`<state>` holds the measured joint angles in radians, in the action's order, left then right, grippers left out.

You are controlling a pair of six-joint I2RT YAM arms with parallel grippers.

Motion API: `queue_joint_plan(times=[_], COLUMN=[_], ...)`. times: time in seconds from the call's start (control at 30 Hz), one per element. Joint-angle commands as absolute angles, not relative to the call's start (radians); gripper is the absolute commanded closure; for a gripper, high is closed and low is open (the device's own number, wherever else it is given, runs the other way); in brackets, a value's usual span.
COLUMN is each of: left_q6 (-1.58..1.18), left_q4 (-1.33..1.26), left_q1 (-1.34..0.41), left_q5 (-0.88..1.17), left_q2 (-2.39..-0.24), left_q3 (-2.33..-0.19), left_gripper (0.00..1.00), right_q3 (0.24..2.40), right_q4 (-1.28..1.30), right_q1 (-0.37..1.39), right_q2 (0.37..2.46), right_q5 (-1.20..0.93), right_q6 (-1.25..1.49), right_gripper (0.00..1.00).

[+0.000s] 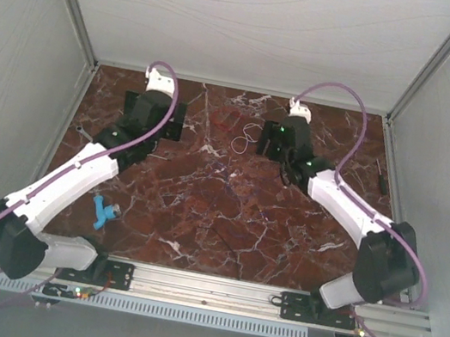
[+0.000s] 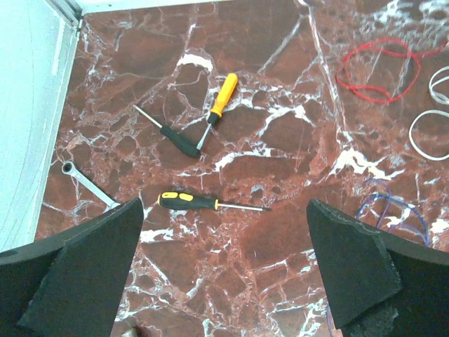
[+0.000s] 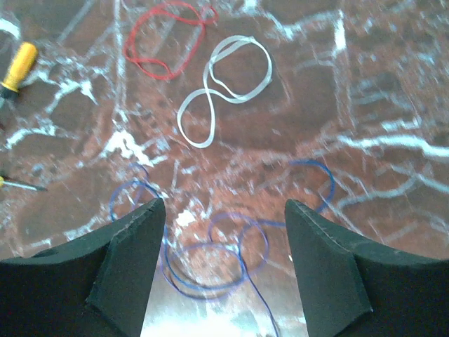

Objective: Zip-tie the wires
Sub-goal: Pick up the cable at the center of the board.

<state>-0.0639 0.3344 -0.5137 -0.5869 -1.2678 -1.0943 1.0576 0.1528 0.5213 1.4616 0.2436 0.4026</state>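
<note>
Three colours of thin wires (image 1: 239,140) lie loose on the marble table (image 3: 393,84). Blue strands (image 3: 242,253) curl directly under the right gripper (image 3: 221,210) and between its fingers, which stand wide apart and touch none of them. A white figure-eight loop (image 3: 214,88) sits just ahead of that gripper, and a red loop (image 3: 167,38) lies further ahead to its left. The left gripper (image 2: 224,210) is spread wide as well, empty – the wires lie off to its right, with blue strands just beside its right finger. Ahead of it rest an orange-handled screwdriver (image 2: 223,93), a black-handled screwdriver (image 2: 179,140) and, nearest, a yellow-and-black screwdriver (image 2: 186,201), with a wrench (image 2: 88,186) to its left
</note>
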Motion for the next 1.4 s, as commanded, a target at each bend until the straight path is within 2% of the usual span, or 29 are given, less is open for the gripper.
queue_joint_plan(times=[0.0, 0.2, 0.6, 0.83, 0.97, 1.37], left_q6=[-0.100, -0.098, -0.096, -0.098, -0.098, -0.096], left_q4=[0.248, 0.249, 0.261, 0.262, 0.269, 0.272], left_q1=[-0.476, -0.472, -0.471, -0.471, -0.471, -0.469], left_q5=[-0.524, -0.481, -0.435, -0.413, -0.409, -0.405], left_q2=[-1.198, -1.193, -1.199, -1.205, -1.213, -1.224], left_q3=[-1.076, -1.078, -1.084, -1.084, -1.089, -1.090], left_gripper=[0.00, 0.01, 0.00, 0.01, 0.01, 0.01], right_q3=[1.192, 1.413, 1.989, 2.162, 2.233, 2.264], right_q4=[0.084, 0.086, 0.260, 0.273, 0.261, 0.243], right_q1=[0.517, 0.514, 0.465, 0.435, 0.428, 0.426], right_q2=[1.583, 1.804, 2.293, 2.470, 2.537, 2.606], right_q5=[0.198, 0.177, 0.200, 0.198, 0.183, 0.156], right_q6=[0.366, 0.325, 0.391, 0.460, 0.480, 0.525], right_gripper=[0.33, 0.33, 0.31, 0.31, 0.35, 0.58])
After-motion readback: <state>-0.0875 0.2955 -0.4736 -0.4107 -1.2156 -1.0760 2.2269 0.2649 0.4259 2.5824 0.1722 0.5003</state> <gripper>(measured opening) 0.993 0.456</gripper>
